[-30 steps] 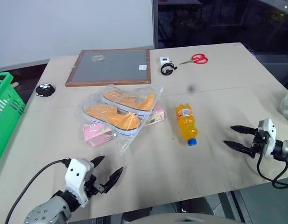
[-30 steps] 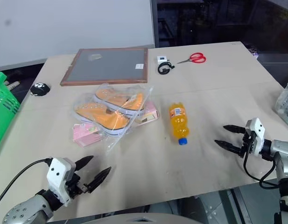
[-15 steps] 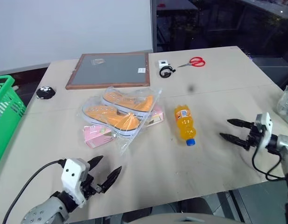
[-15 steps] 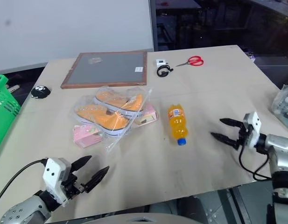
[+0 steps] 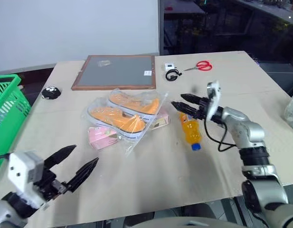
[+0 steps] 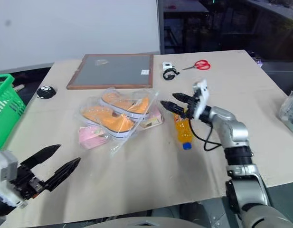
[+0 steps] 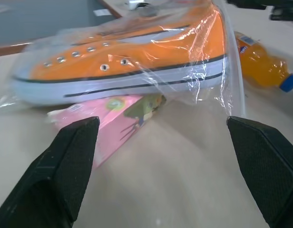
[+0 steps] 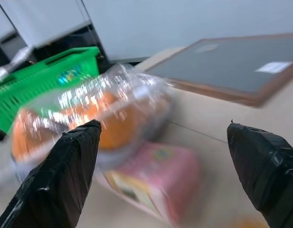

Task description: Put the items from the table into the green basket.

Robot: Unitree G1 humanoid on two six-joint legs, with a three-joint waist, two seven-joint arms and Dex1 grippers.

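Bottle (image 5: 189, 129) lay mid-worktop (image 5: 151, 175) under right end effector (image 5: 184, 105), fingers wide, empty. Left end effector (image 5: 72, 161) wide, empty, near edge. Pink packets (image 5: 102, 137) beneath bagged shoes (image 5: 123, 112); green basket (image 5: 7, 111) far left.

On the pale beige rectangular table (image 5: 151, 171) we count one clear plastic bottle of orange drink with a blue cap (image 5: 190, 130), near its middle. Just beside the bottle lie two orange canvas shoes in one clear plastic bag (image 5: 123, 111), and two boxy pink packets (image 5: 101, 136) peek from under that bag. Farther back from the bottle we count one wood-framed grey board (image 5: 118, 71), one pair of red-handled scissors (image 5: 199, 66) and one small round black object (image 5: 51, 92). One bright green lattice basket (image 5: 7, 111) stands off the table's edge.
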